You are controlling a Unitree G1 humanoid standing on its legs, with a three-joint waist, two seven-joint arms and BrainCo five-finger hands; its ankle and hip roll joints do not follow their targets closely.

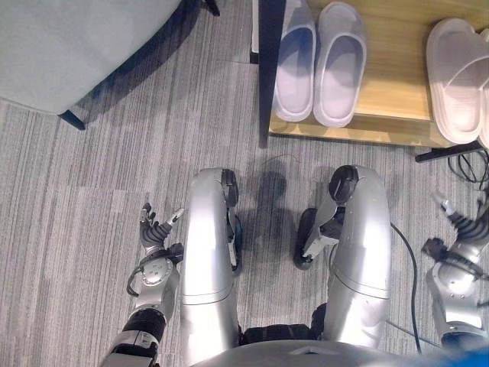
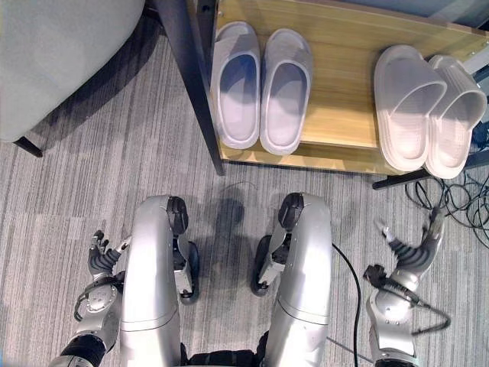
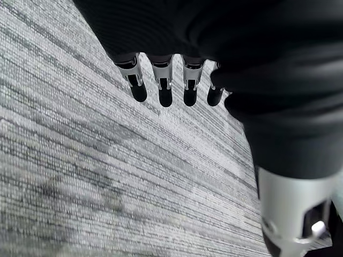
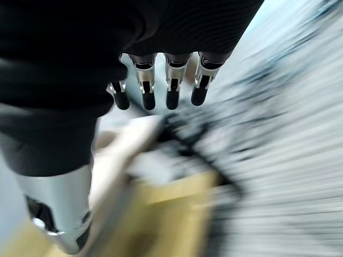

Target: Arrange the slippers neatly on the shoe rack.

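Both slipper pairs (image 2: 263,88) (image 2: 428,107) sit on the rack (image 2: 336,122), well apart from empty, loose-fingered left hand (image 2: 99,267) and right hand (image 2: 409,256).

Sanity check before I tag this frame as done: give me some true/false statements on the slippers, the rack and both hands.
1. Two pairs of slippers sit on the wooden shoe rack. True: a lilac pair on the left, a white pair on the right.
2. The left hand grips a slipper. False: it is open over the grey carpet, holding nothing.
3. The right hand is open and holds nothing. True.
4. One lilac slipper lies on the carpet. False: both are on the rack.
5. The white slippers lie side by side, touching. True.
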